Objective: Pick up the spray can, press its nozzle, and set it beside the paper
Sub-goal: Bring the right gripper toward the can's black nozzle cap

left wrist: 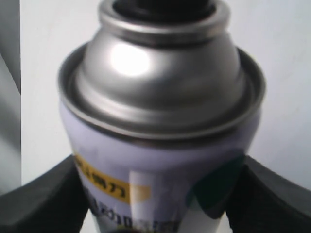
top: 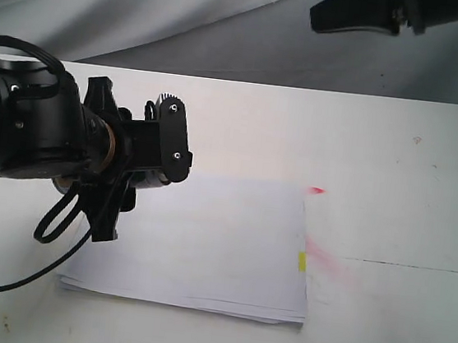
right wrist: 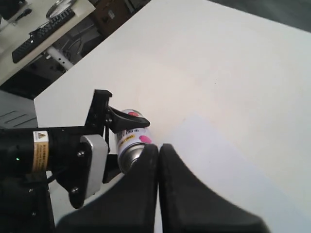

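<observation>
The spray can (left wrist: 160,97) fills the left wrist view: silver dome, white label with a yellow band and a teal patch. Only the base of its black nozzle (left wrist: 165,6) shows at the frame's edge. My left gripper (left wrist: 160,194) is shut on the can's body, one black finger (left wrist: 43,194) on each side. In the right wrist view the can (right wrist: 127,141) is held off the table, and my right gripper (right wrist: 159,151) is shut and empty, its tips well away from the can. The paper (top: 204,243) lies flat with a yellow tab (top: 302,263). In the exterior view the left gripper (top: 164,160) hides the can.
Red spray marks (top: 325,261) stain the white table (top: 410,176) just right of the paper, with a small red spot (top: 317,190) near its far corner. The right gripper (top: 338,17) hangs high at the back right. A cable (top: 1,282) loops under the left arm.
</observation>
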